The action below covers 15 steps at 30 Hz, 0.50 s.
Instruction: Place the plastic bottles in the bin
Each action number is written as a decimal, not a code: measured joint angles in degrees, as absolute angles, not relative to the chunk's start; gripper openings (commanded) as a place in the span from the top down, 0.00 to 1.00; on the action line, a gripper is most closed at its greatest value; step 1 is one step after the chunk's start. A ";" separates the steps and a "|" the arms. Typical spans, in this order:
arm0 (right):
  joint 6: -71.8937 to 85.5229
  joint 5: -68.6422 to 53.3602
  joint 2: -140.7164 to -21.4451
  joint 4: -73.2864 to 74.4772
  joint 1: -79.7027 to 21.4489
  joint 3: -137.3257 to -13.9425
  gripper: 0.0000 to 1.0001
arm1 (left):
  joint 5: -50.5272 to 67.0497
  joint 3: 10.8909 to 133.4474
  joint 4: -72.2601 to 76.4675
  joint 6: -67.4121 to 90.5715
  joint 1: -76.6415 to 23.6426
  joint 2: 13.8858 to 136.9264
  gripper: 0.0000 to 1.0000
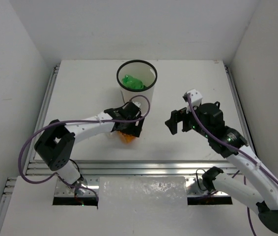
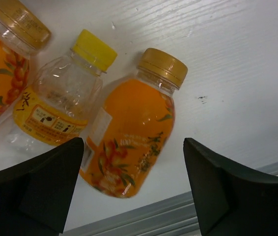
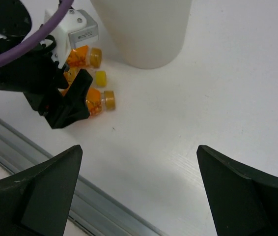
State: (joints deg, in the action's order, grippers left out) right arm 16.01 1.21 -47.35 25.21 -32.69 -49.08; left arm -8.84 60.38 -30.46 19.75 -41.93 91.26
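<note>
Three bottles lie side by side on the white table just in front of the bin [image 1: 149, 93]. In the left wrist view they are an orange bottle [image 2: 131, 130] with an orange cap, a clear bottle [image 2: 60, 101] with a yellow cap and yellow label, and another orange bottle [image 2: 1, 59] at the left edge. My left gripper [image 2: 133, 147] is open just above the near orange bottle, jaws either side of it, not touching. A green bottle [image 1: 131, 82] lies inside the bin. My right gripper [image 1: 175, 123] is open and empty, right of the bin; its view shows the bottles [image 3: 94, 101].
The bin's white wall [image 3: 144, 34] stands close behind the bottles. An aluminium rail [image 1: 144, 167] runs along the table's near edge, just in front of the bottles [image 2: 144, 214]. White walls enclose the table on the left, back and right.
</note>
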 measured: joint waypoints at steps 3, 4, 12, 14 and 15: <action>16.53 1.15 -44.49 26.06 -32.69 -48.10 0.01 | -8.51 60.36 -29.95 19.55 -42.04 93.67 0.26; 16.62 1.15 -43.48 25.82 -32.69 -48.10 0.01 | -8.36 60.23 -29.61 19.64 -42.19 94.11 0.27; 19.14 2.61 -39.81 25.36 -32.69 -47.16 0.01 | -6.46 56.82 -24.58 20.93 -45.74 93.95 0.87; 21.61 3.79 -38.94 25.54 -32.69 -45.04 0.01 | -5.45 56.07 -22.94 21.32 -46.06 93.67 1.00; 22.74 4.12 -38.26 25.78 -32.69 -44.01 0.01 | -5.15 55.61 -22.28 21.58 -46.17 93.36 1.00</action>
